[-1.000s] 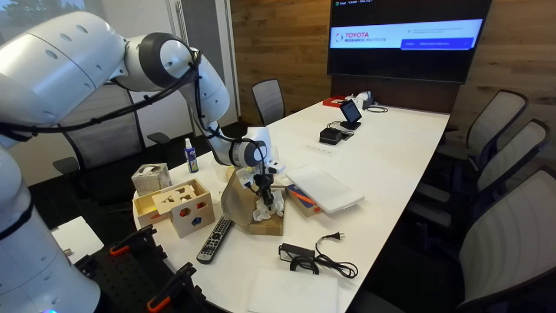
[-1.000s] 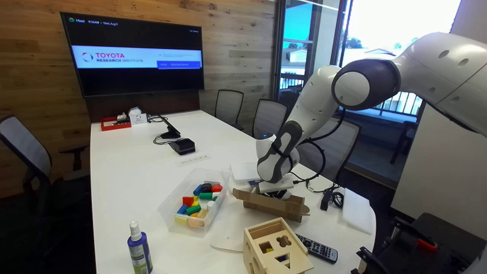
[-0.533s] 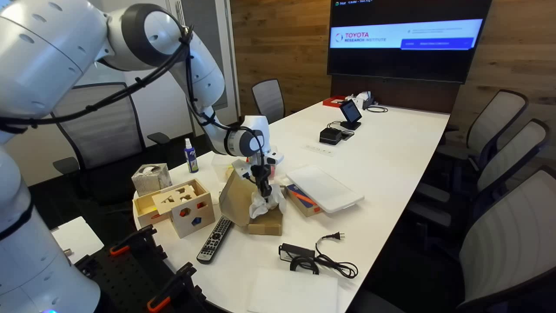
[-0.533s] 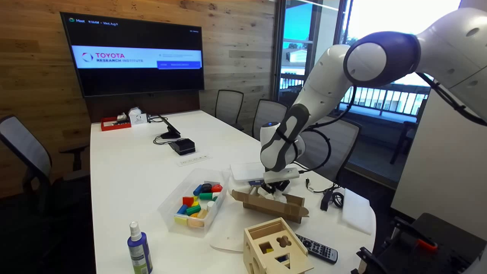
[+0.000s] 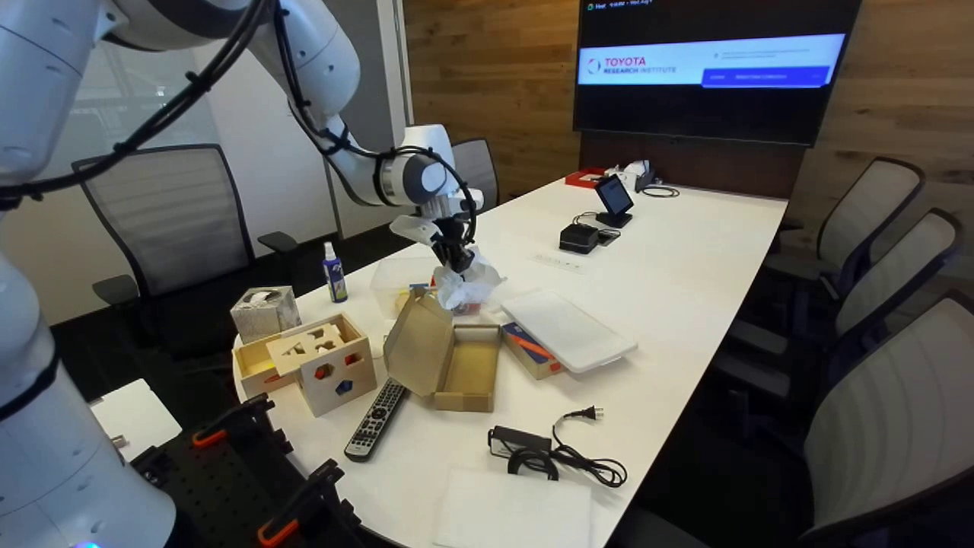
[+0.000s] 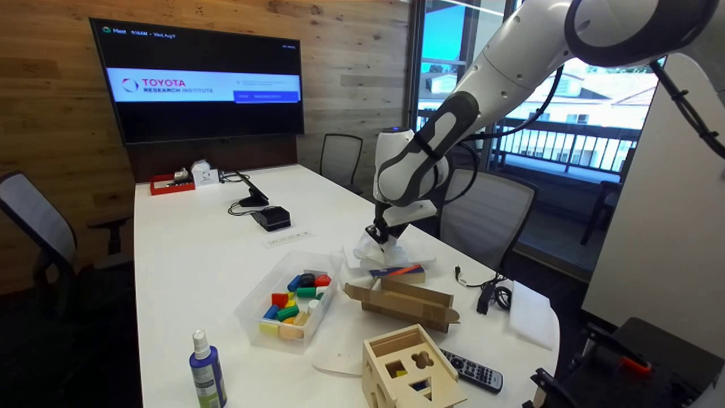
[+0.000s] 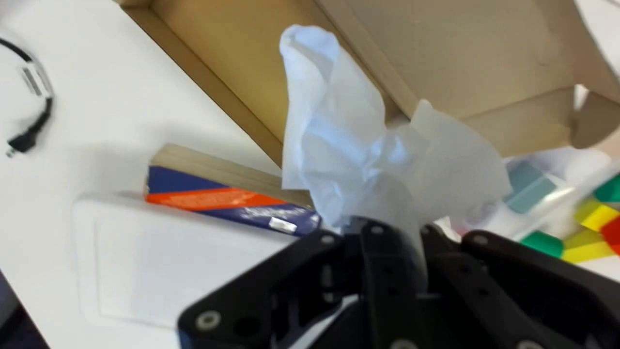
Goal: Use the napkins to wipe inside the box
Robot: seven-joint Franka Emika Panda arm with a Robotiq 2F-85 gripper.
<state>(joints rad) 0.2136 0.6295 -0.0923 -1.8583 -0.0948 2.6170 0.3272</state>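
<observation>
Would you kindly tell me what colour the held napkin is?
The napkin is white, seen best in the wrist view.

Franka Panda arm (image 5: pixel 327 57): glossy white, rounded, dotted with small round plugs (image 6: pixel 519 75), dark grey joint bands (image 6: pixel 470 110). Black cables (image 5: pixel 228 44) strapped along it, looping above end effector (image 7: pixel 402 230): black linkages (image 7: pixel 237 298), silver screws (image 7: pixel 208 320). Blue light (image 6: pixel 395 129) above end effector.

Wrist view partly blocked

The napkin (image 7: pixel 363 150) hides part of the cardboard box (image 7: pixel 232 58), itself cut off by the edge. I see blurred blocks (image 7: pixel 598 215), and the far screen (image 6: pixel 195 85) is partly too small to read.
</observation>
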